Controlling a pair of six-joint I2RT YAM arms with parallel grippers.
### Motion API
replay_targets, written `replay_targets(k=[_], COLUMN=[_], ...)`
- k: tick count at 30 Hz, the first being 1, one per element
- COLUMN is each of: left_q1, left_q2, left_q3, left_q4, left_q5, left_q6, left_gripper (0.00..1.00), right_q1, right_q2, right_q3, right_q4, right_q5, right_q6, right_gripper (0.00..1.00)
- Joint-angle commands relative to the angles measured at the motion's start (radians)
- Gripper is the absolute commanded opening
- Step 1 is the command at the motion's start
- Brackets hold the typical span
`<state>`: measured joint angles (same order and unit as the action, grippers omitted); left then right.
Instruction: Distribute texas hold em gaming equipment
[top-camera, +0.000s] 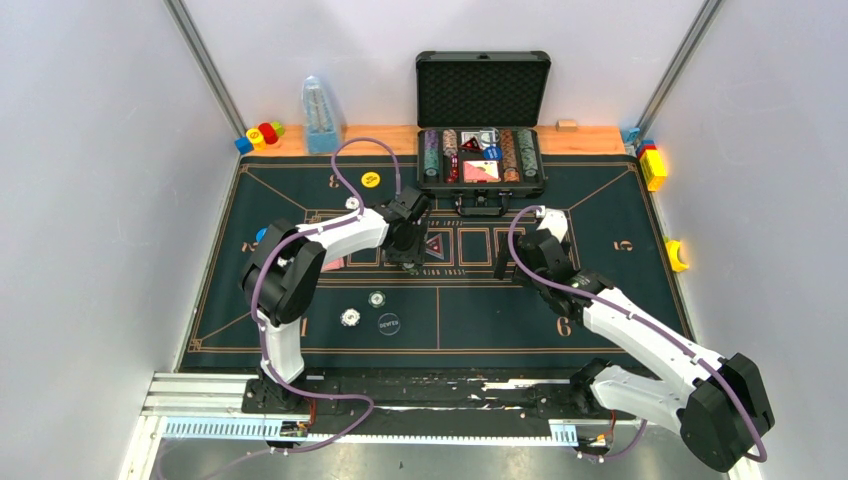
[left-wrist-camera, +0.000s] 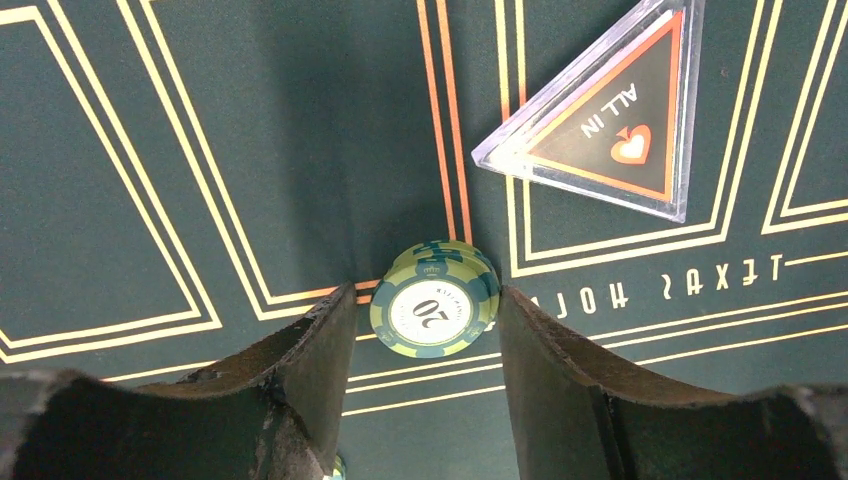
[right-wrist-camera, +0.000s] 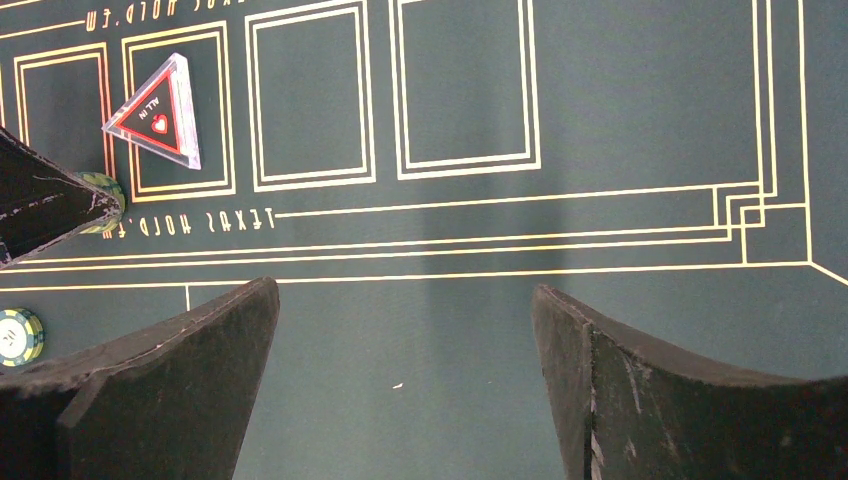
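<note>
Beside the ALL IN marker (left-wrist-camera: 610, 125): chip placement, probably; your left end effector (left-wrist-camera: 427, 292) straddles the chips (left-wrist-camera: 433, 312), unclenched; lift straight up.

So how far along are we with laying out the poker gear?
Partly done. Already on the mat: two chips, the dealer button, a yellow disc and the all-in triangle. In hand: the left gripper straddles a small green chip stack, jaws open; the right gripper is open and empty. To go: rows of chips in the case.
</note>
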<state>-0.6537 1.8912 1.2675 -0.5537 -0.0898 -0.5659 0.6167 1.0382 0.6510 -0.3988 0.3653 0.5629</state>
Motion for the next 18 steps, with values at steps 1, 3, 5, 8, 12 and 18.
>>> replay_targets(k=[1,3,5,8,12,18], left_q1=[-0.009,-0.014,-0.016,-0.019,-0.022,-0.024], left_q2=[0.019,0.017,0.016,0.013,0.005,-0.020], left_q3=[0.025,0.028,0.031,0.038,0.055,0.066], left_q4=[-0.006,-0.010,-0.015,-0.027,-0.046,-0.065], left_q5=[0.026,0.022,0.018,0.010,-0.003,-0.031], left_q6=[0.000,0.002,0.002,0.003,0.008,0.011], left_gripper=[0.59,0.56,0.55,0.48,0.39,0.38], right_q1=[-0.002,-0.002,-0.002,-0.002,-0.002,-0.002], right_q2=[-0.004,-0.005,-0.011,-0.019,-0.018,-0.016], right_q3=[-0.004,-0.004,-0.004,-0.007,-0.006,-0.005], right_q4=[0.034,0.034,0.034,0.034,0.033,0.032], right_q5=[0.009,0.009,0.009,0.009,0.006,0.004], right_q6=[-0.011,-0.011,-0.011,-0.009,-0.009,-0.011], right_gripper=[1.00,1.00,1.00,1.00,1.00,1.00])
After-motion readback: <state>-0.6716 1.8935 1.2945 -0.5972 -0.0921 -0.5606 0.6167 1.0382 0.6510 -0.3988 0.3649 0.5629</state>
